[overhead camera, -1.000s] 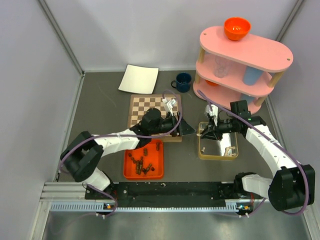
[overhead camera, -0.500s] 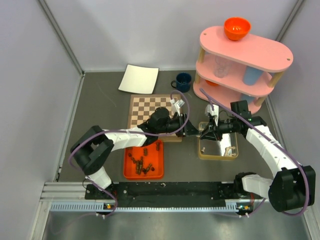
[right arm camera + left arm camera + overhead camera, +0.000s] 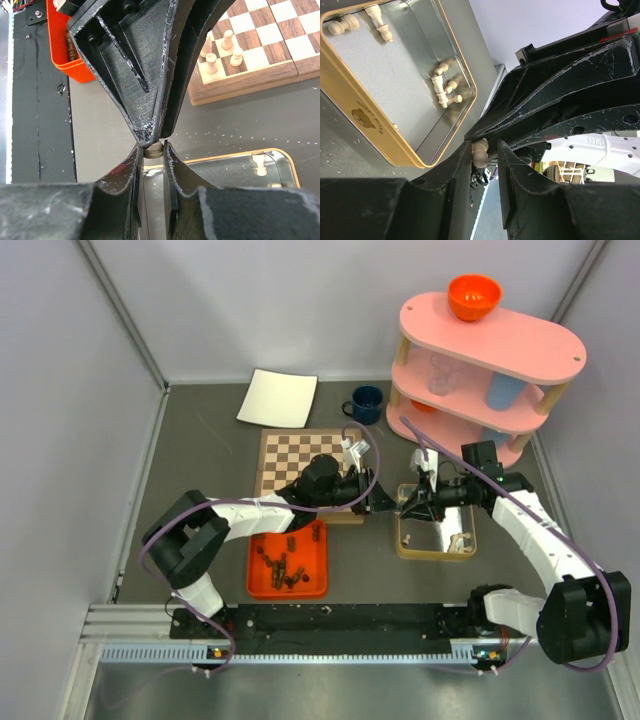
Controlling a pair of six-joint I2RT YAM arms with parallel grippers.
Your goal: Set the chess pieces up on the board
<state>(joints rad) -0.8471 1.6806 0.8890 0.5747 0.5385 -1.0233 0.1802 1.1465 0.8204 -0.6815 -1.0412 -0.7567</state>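
Grey counter (image 3: pixel 200 460) between pale walls carries the board (image 3: pixel 265 462) at its middle, a gold tin (image 3: pixel 401 536) to the board's right and an orange tray (image 3: pixel 255 575) of dark chessmen (image 3: pixel 283 565) in front of the board. Between board and tin, above the tin's near-left corner, the left hand (image 3: pixel 484 146) and right hand (image 3: pixel 152 146) meet tip to tip, each reaching in roughly level from its own side. A pale pawn (image 3: pixel 480 153) sits at the meeting point. The right hand is clamped on one end of it, both fingertips pressed against its sides. The left hand's fingers (image 3: pixel 457 165) flank the pawn closely, one touching it, with a thin dark line at the other, so I cannot tell whether that hand pinches it. The pawn is not upright: its long axis runs along the left fingers, in line with the two hands, and which end is the head is not clear. Four pale chessmen (image 3: pixel 225 47) stand upright on the board's near-right squares, and several more (image 3: pixel 442 85) lie on their sides inside the tin.
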